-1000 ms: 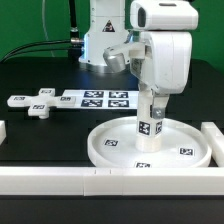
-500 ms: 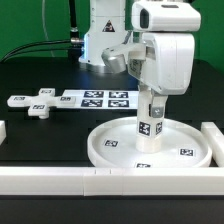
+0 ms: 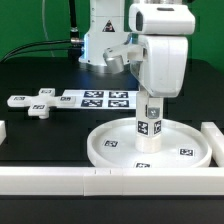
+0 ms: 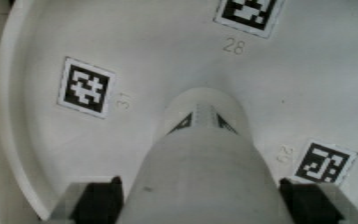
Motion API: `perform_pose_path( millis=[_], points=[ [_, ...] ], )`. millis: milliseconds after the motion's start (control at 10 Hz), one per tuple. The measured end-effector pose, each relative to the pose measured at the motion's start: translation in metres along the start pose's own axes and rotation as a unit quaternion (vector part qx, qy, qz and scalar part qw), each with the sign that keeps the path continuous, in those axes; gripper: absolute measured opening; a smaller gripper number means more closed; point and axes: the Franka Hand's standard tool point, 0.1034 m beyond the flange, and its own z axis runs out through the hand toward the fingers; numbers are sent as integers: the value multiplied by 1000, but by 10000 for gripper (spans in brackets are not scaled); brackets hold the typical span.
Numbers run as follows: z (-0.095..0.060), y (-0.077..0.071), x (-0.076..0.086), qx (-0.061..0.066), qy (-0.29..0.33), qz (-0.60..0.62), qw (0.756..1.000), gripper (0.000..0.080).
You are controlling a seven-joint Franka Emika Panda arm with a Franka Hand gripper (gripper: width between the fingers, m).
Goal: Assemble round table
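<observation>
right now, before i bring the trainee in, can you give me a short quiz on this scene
1. True or false: the cylinder lies on its side on the round disc.
2. Where is the cross-shaped piece? A) on the disc B) on the black table, toward the exterior view's left C) atop the cylinder
3. Fill in: the claw straddles the ___.
Key: 1 false; 2 B; 3 cylinder.

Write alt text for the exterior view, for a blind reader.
The robot's gripper straddles the top of a short white cylinder standing upright in the middle of a large rimmed round disc on a black table. Toward the exterior view's left lie a cross-shaped piece and the marker board.
</observation>
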Motion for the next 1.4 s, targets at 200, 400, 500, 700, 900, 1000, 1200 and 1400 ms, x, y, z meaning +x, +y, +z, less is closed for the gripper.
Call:
perform_pose_path(
  millis=[200, 400, 500, 700, 900, 1000, 1200, 1400],
  points=[
    [0, -1, 0, -1, 1, 117, 993, 421],
    [0, -1, 2, 0, 1, 264, 965, 422],
    [0, -3, 5, 3, -1, 325, 946, 422],
    [0, -3, 4, 6, -2, 396, 918, 422],
    [1, -4, 4, 9, 2, 459, 888, 422],
    [1, -4, 5, 11, 4, 490, 872, 422],
    [4, -5, 4, 23, 10, 588, 809, 421],
    [4, -8, 4, 35, 2, 687, 726, 414]
  ],
)
